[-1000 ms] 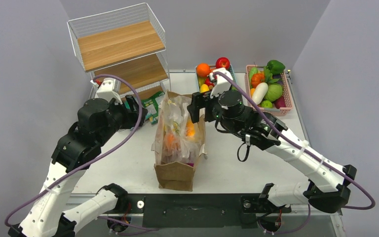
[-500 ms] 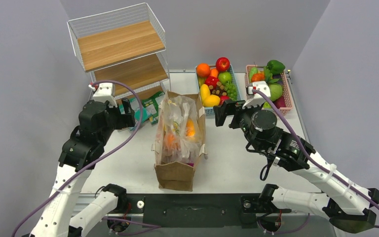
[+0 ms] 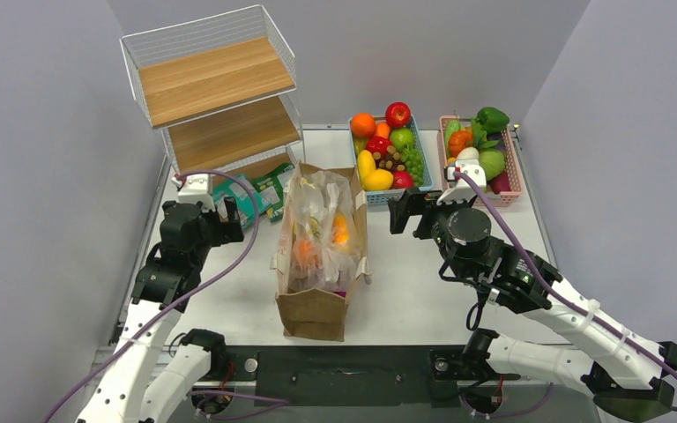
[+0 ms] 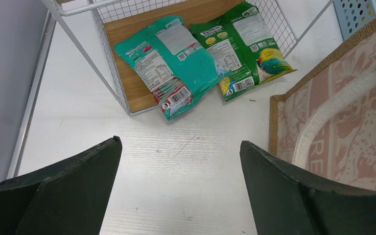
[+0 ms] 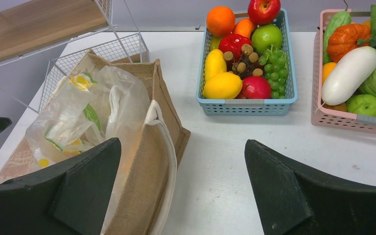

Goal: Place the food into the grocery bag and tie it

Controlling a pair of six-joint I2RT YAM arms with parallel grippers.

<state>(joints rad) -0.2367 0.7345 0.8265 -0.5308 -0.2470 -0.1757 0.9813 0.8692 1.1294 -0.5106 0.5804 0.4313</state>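
The translucent lemon-print grocery bag (image 3: 320, 231) stands inside a brown burlap tote (image 3: 315, 308) at mid-table; orange and yellow fruits show through it. It also shows in the right wrist view (image 5: 85, 115). A teal snack packet (image 4: 170, 63) and a green snack packet (image 4: 242, 46) lie at the foot of the wire shelf. My left gripper (image 3: 226, 217) is open and empty, left of the tote. In the left wrist view (image 4: 181, 147) it hangs over bare table. My right gripper (image 3: 405, 211) is open and empty, right of the tote; it also shows in the right wrist view (image 5: 182, 147).
A wire shelf rack (image 3: 216, 84) with wooden boards stands at the back left. A blue basket (image 3: 423, 172) of toy fruit and a pink basket (image 3: 511, 189) of toy vegetables stand at the back right. Grey walls close in both sides.
Both arms have drawn back from the bag, the left one leftward and toward the near edge, the right one rightward. The bag and tote have not moved.
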